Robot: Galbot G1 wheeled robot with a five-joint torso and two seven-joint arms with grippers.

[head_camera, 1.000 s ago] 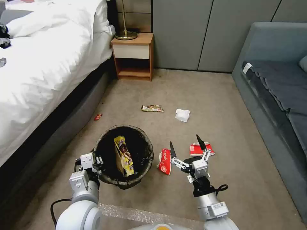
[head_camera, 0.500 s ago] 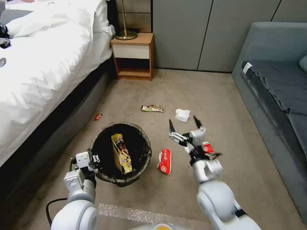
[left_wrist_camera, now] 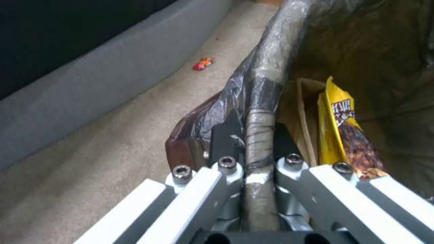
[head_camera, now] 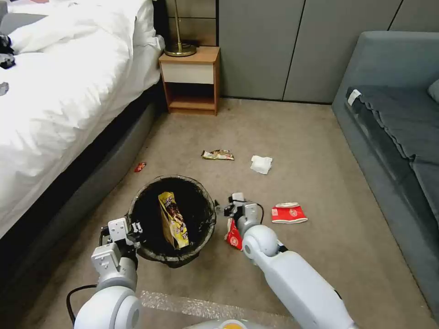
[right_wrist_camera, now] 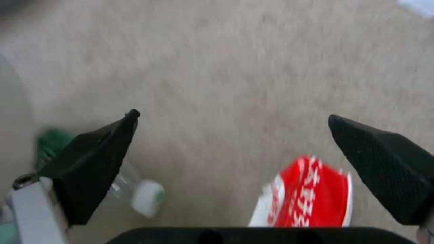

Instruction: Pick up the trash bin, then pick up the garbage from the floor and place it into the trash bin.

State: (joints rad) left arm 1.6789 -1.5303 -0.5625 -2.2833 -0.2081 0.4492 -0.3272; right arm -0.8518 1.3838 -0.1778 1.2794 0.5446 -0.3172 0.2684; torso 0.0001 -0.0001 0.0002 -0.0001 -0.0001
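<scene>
Already the left pincer (left_wrist_camera: pixel 246 159) is clamped on the trash bin (head_camera: pixel 171 219)'s bag-lined rim, a yellow snack bag (head_camera: pixel 173 226) standing inside, while the right pincer (right_wrist_camera: pixel 233 135), fingers wide apart, hangs over a red wrapper (right_wrist_camera: pixel 312 196) beside the bin, with a red carton (head_camera: pixel 289 213), tissue (head_camera: pixel 261 164) and other wrappers beyond left to collect.

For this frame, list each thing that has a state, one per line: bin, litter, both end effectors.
trash bin: upright, held at its rim.
left end effector: shut on the rim.
right end effector: open, above the carpet.
yellow snack bag: standing inside the bin.
red wrapper: on the floor beside the bin.
red carton: lying on the floor.
tissue wad: on the floor.
clear bottle: lying on the floor.
</scene>
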